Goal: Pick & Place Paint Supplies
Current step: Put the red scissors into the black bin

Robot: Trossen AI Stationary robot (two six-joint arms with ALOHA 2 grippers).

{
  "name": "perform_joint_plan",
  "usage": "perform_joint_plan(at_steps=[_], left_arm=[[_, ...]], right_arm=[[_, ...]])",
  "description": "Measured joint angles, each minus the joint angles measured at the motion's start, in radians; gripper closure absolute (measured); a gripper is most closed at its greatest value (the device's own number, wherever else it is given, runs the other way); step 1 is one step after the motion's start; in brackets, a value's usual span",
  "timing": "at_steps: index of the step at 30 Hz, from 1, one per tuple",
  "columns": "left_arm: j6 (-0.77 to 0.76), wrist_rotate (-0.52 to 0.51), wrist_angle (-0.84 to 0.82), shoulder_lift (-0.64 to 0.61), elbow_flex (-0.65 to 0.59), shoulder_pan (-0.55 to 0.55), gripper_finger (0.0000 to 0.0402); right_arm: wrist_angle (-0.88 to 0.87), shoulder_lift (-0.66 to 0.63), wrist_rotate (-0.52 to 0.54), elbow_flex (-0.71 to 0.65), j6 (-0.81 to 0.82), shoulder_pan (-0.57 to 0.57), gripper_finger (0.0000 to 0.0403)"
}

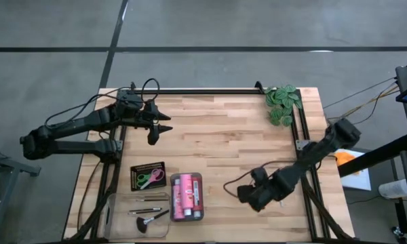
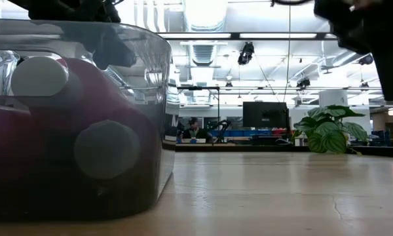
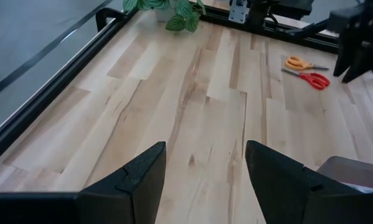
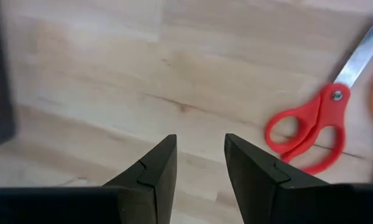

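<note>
Red scissors lie flat on the wood table, just beside my open right gripper, which points down over bare wood near the table's right edge. An orange pair lies next to the red pair. Pink paint bottles lie in a clear container near the front. Green and pink scissors rest on a black tray. Thin brushes and a fluffy brush lie in a clear tray. My left gripper hangs open above the far left of the table.
A green leafy plant stands at the far right corner. A black frame rail runs along the table's far edge, and others run along its sides. In the low view the clear container fills the left side. Bare wood lies mid-table.
</note>
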Motion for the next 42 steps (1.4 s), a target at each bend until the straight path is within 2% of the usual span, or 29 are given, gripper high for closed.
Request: perform_joint_plan(at_steps=[4, 9, 14, 27, 42], left_arm=[[0.000, 0.000, -0.001, 0.000, 0.000, 0.000, 0.0177], [0.000, 0.000, -0.001, 0.000, 0.000, 0.000, 0.0177], [0.000, 0.000, -0.001, 0.000, 0.000, 0.000, 0.0177], [0.000, 0.000, -0.003, -0.001, 0.000, 0.000, 0.0177], [0.000, 0.000, -0.005, -0.001, 0.000, 0.000, 0.0177]], right_arm=[[-0.001, 0.080, -0.004, 0.031, 0.062, 0.019, 0.0271], [-0.034, 0.116, -0.035, 0.042, 0.087, 0.042, 0.0271], [0.002, 0.133, -0.084, 0.005, 0.119, 0.065, 0.0271], [0.018, 0.181, -0.082, -0.056, 0.105, 0.070, 0.0271], [0.038, 0.179, -0.082, -0.074, 0.086, 0.070, 0.0274]])
